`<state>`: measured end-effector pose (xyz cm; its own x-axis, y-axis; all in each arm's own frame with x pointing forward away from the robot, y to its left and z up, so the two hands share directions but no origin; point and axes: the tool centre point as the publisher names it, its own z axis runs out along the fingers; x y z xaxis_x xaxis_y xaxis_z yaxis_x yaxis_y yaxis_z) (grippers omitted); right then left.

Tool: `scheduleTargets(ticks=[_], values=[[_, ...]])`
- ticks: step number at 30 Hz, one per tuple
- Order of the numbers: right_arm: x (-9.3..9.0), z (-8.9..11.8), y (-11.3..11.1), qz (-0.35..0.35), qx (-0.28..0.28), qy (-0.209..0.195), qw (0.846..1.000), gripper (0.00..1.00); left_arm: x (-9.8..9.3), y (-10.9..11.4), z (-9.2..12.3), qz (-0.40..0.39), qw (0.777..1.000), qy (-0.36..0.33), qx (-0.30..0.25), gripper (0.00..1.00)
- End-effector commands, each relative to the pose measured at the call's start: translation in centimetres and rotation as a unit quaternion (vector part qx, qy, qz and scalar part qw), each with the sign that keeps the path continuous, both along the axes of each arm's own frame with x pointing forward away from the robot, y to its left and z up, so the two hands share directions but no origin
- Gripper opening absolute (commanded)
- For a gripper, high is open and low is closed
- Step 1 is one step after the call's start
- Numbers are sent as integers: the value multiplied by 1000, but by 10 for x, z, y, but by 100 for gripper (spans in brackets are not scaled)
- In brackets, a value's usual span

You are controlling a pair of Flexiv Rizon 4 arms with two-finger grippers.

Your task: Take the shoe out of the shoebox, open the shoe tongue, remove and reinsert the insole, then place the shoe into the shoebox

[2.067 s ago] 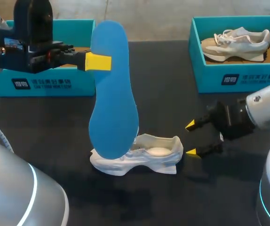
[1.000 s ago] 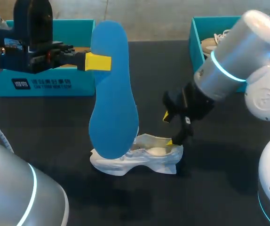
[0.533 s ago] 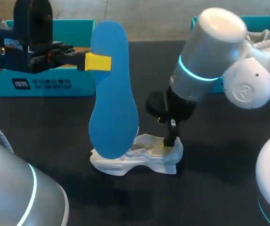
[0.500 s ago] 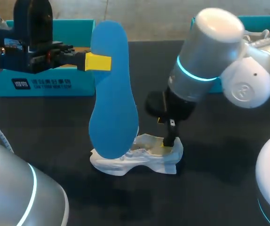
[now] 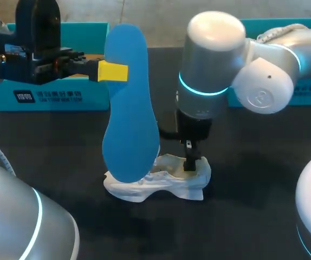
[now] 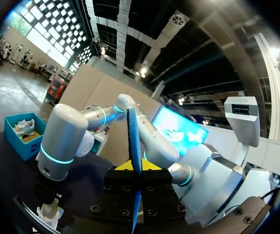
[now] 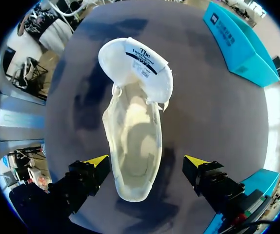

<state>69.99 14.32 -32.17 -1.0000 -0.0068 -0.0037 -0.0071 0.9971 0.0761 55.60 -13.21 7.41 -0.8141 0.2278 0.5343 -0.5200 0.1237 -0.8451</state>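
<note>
Light on my head view is soft and even from overhead. The dark table (image 5: 63, 141) barely glares, and there's just a faint shadow beside the white shoe (image 5: 144, 189). The left wrist view is dim with a few hot glare spots up top. The right wrist view shows smudgy shadows either side of the shoe.

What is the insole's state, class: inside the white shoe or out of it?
Out. The left gripper holds the blue insole upright, and the right wrist view shows no blue inside the shoe.

Left gripper (image 5: 114, 71) clamped (arm raised); right gripper (image 7: 146, 161) wide apart, downward.
</note>
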Motion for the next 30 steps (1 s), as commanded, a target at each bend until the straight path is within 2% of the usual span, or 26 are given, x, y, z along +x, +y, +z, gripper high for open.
scheduleTargets(ticks=[1, 16, 30], values=[[2, -5, 4, 0, -11, -4, 1000, 100, 1, -1, 0, -1, 1000, 0, 1, 0], [19, 4, 9, 12, -4, -25, 1000, 100, 1, -1, 0, -1, 1000, 0, 1, 0], [25, -31, 19, 12, 3, -23, 1000, 100, 1, -1, 0, -1, 1000, 0, 1, 0]])
